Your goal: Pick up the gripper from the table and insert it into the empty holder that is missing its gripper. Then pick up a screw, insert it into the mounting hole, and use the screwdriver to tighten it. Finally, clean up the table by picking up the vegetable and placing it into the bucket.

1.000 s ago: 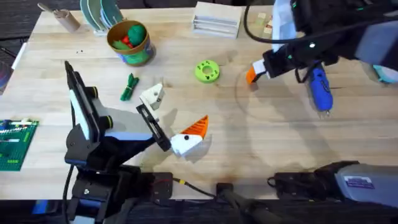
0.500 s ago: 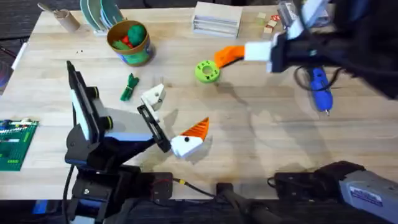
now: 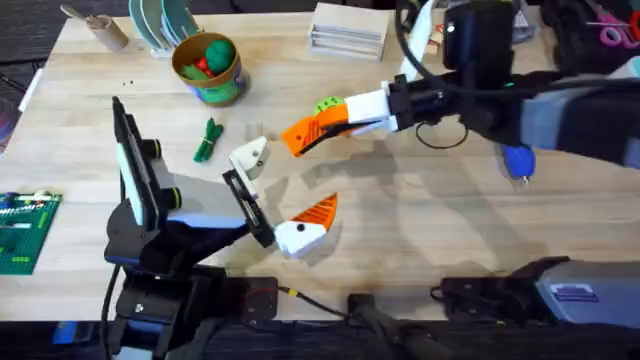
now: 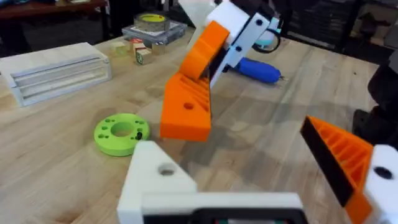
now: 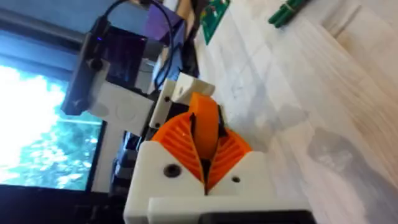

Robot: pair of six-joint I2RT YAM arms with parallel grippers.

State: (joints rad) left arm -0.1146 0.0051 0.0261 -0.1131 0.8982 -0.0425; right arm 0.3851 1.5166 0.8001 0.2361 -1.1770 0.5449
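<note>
Above the middle of the desk [image 3: 420, 230], my right claw [image 3: 330, 128] is clamped on the gripper [image 3: 303, 133], just beside the empty holder [image 3: 248, 156]. My left claw [image 3: 285, 200] stands spread, one finger bare white.

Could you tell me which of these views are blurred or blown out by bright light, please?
Overhead: right arm close under the camera, soft-edged, its shadows soft on the table. Left wrist: nearest white block is out of focus; orange gripper crisper. Right wrist: bright window washed out, green vegetable blurred.
</note>
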